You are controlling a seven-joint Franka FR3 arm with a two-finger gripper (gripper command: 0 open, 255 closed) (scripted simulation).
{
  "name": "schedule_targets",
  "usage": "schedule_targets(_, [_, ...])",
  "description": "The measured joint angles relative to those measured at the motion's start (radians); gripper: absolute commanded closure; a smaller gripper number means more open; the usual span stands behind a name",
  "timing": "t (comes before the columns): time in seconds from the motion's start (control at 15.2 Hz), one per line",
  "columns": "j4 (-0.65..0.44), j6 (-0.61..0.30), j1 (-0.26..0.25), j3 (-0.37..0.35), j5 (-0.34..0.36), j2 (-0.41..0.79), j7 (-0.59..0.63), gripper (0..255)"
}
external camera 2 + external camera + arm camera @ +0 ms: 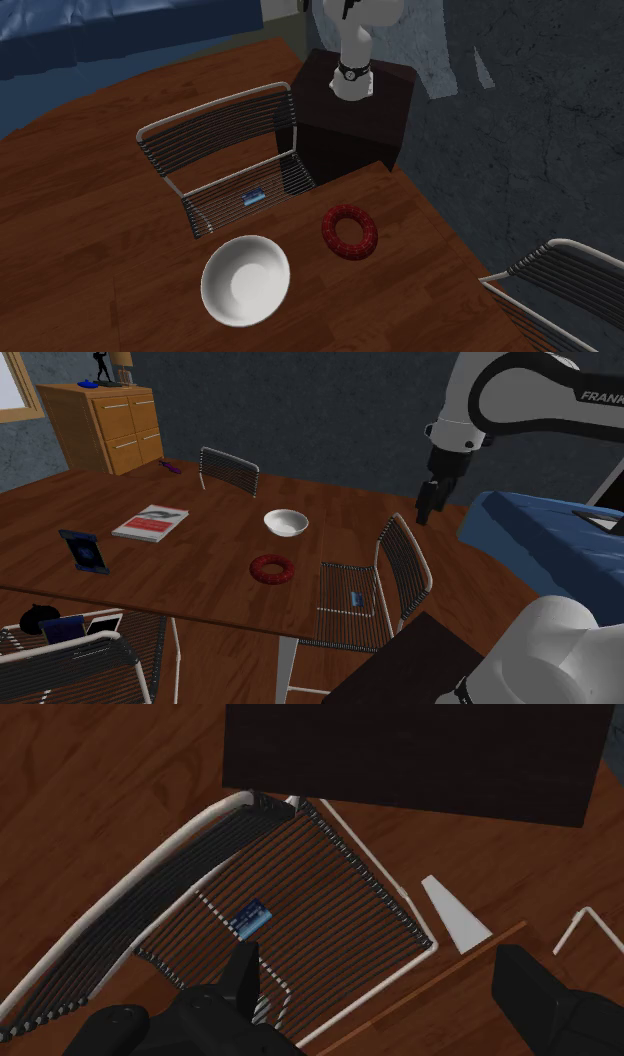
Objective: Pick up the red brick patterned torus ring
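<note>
Black fingers [545,999] of the gripper [385,969] are held wide apart with nothing clasped, high over a wire-mesh chair [300,874] on whose seat a small blue card [253,919] is laid. Well apart from them, the red brick-patterned torus ring [270,569] is seen flat on the wood-grain table [200,582] — near its edge, close to a round white bowl [286,522].

The brown wooden table [210,577] spans the shoulder view's left and centre. On it:
- a white bowl [286,522] at centre
- a red brick-patterned ring [271,569] near the bowl, just below it
- a book [150,523] left of centre
- a blue upright panel [84,550] further left
- a purple object [170,467] at the upper edge
</note>
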State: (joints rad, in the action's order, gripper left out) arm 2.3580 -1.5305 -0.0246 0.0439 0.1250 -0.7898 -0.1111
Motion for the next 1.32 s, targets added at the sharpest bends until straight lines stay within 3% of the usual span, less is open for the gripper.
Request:
schedule_targets(0.13, [0.004,-0.013,-0.001,-0.002,-0.002,0.008,0.005,0])
schedule_targets(0.53, [0.055,-0.197,-0.014,-0.034,-0.021,0.130,0.071,0])
schedule_targets(1.32, [0.015,-0.573,-0.032,-0.110,-0.023,0.514,0.226,0])
